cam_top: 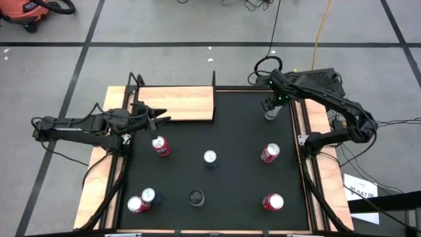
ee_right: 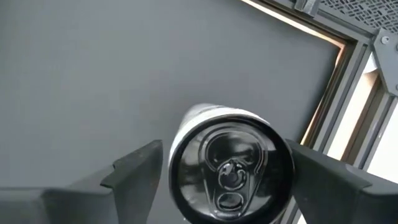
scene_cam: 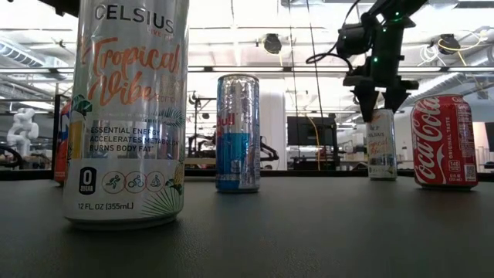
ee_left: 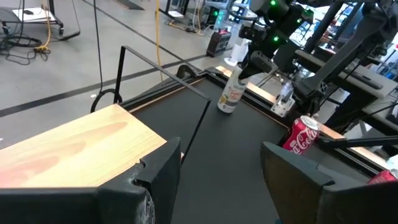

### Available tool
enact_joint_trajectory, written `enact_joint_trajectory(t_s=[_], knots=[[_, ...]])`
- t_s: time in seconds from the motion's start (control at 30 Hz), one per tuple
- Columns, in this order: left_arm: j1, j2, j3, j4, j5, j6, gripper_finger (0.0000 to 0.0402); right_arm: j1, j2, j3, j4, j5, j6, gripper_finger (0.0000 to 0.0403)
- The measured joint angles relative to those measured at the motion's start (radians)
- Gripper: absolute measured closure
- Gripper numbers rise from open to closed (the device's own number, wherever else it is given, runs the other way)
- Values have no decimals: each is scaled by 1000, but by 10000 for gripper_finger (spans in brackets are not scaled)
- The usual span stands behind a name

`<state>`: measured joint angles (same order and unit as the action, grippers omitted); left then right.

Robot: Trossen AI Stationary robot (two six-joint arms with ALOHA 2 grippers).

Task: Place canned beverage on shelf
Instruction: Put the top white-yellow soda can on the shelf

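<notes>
A slim white can (ee_right: 230,168) stands upright on the black mat (cam_top: 237,131) near its far right corner. My right gripper (scene_cam: 380,114) hangs over it, pointing steeply down, open, one finger on either side of the can's top (scene_cam: 381,113). The shelf (cam_top: 177,102), a light wooden board with a thin black rail (ee_left: 161,62), lies at the mat's far left. My left gripper (cam_top: 160,118) hovers by the shelf's near edge, open, with nothing between its fingers. My right gripper straddles the can's top rim (ee_right: 186,124) from above. One finger (ee_right: 140,165) shows a small gap to the rim. The other finger (ee_right: 323,174) lies close against the rim, and whether it touches I cannot tell.
Other cans stand on the mat: a red one (cam_top: 161,146) near my left gripper, a silver-topped one (cam_top: 210,157) in the middle, red cola cans (cam_top: 270,153) (cam_top: 272,201) on the right, a dark one (cam_top: 196,196) and two (cam_top: 141,200) at the near left.
</notes>
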<state>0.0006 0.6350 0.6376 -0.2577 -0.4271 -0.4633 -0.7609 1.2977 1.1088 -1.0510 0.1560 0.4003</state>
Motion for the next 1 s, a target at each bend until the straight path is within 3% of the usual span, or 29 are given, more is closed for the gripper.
enact_joint_trajectory(t_s=[0.27, 0.43, 0.73, 1.0], knots=[[0, 0, 0, 1, -24, 0, 182, 0, 0, 1, -27, 0, 9, 157], [0, 0, 0, 1, -33, 5, 182, 0, 3, 40, -65, -63, 7, 160], [18, 0, 0, 0, -66, 1, 182, 16, 45, 331, -168, -144, -18, 160], [46, 0, 0, -16, -32, -2, 182, 113, 185, 638, -289, -160, -46, 159]])
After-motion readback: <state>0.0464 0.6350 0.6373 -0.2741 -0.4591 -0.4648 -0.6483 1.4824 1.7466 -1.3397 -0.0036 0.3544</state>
